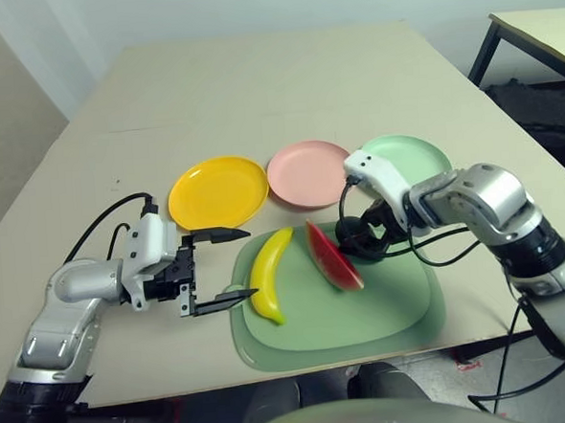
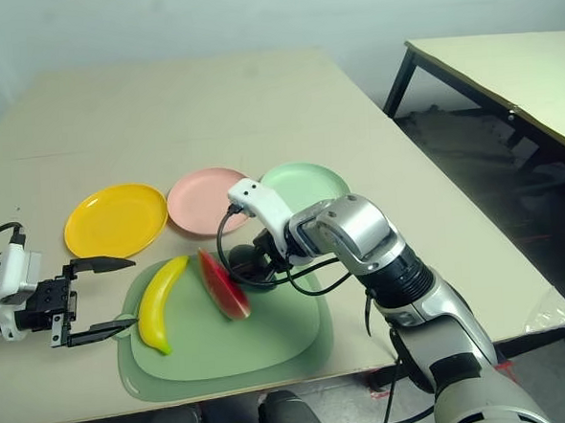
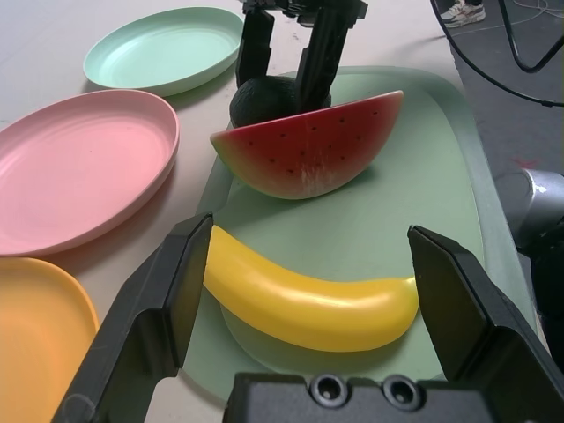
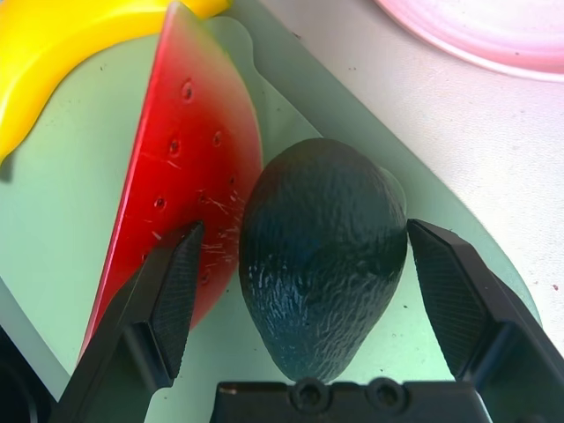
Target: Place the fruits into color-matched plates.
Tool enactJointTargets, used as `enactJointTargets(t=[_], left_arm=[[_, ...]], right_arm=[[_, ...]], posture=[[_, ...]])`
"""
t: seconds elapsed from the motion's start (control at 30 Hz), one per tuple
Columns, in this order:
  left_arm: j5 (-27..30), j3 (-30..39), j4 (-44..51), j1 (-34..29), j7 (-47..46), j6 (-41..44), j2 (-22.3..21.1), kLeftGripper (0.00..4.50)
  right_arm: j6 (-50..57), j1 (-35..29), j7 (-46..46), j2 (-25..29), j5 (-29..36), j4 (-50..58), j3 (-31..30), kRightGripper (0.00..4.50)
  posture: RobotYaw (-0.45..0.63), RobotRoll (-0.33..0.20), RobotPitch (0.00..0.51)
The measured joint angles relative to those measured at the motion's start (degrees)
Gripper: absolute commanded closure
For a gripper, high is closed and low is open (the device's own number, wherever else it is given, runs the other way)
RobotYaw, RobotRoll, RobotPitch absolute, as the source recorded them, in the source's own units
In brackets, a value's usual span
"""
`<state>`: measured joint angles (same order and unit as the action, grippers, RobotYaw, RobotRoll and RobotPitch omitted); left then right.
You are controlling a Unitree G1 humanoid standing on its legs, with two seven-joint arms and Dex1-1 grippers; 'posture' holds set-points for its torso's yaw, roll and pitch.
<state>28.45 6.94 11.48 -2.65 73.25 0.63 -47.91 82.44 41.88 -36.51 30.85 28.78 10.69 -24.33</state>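
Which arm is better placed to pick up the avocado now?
The right. The right gripper is open with its fingers on both sides of the avocado; the left gripper is beside the banana.

The banana (image 1: 270, 274), curved and yellow, lay on its side on the pale green mat (image 1: 404, 310), nearest the mat's left edge. Just beside it, to its right, the watermelon wedge (image 1: 332, 256) stood on its green rind, red flesh with dark seed dots facing out. The dark green avocado (image 4: 320, 251), pebbled and egg-shaped, lay on the mat just beside the wedge's far end. Beyond the mat, three round shallow plates sat in a row on the desk, all bare: the yellow plate (image 1: 218, 191) at left, the pink plate (image 1: 307, 174) in the middle, the mint green plate (image 1: 415, 155) at right.
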Motion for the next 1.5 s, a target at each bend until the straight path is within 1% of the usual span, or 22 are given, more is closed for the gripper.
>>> enactJointTargets(t=[0.63,1.0,1.1,1.2,1.23,1.5], left_arm=[[1.12,0.96,1.07,0.12,-1.31,2.95,-0.12,0.0],[1.29,2.26,0.81,1.28,-0.96,2.96,-1.13,0.0],[1.28,2.27,0.81,1.28,-0.96,2.96,-1.13,0.0],[1.28,2.27,0.81,1.28,-0.97,2.96,-1.13,0.0],[1.28,2.28,0.81,1.28,-0.97,2.96,-1.13,0.0],[1.26,2.28,0.81,1.3,-0.98,2.96,-1.13,0.0]], right_arm=[[-3.54,-1.19,-1.08,0.51,-2.34,-2.17,-2.01,0.02],[-5.22,-1.39,-2.03,0.56,-3.86,-3.74,-2.4,0.02],[-5.33,-1.62,-2.44,0.56,-4.12,-3.97,-2.47,0.5],[-5.36,-1.75,-2.79,0.57,-4.2,-3.98,-2.59,1.45],[-5.42,-1.75,-2.87,0.56,-4.23,-3.98,-2.66,1.56],[-5.54,-1.75,-3.63,0.59,-4.37,-3.97,-2.79,1.56]], posture=[[0.08,0.0,0.015],[0.08,0.0,0.016],[0.08,0.0,0.016],[0.09,0.0,0.015],[0.09,0.0,0.015],[0.08,0.0,0.013]])
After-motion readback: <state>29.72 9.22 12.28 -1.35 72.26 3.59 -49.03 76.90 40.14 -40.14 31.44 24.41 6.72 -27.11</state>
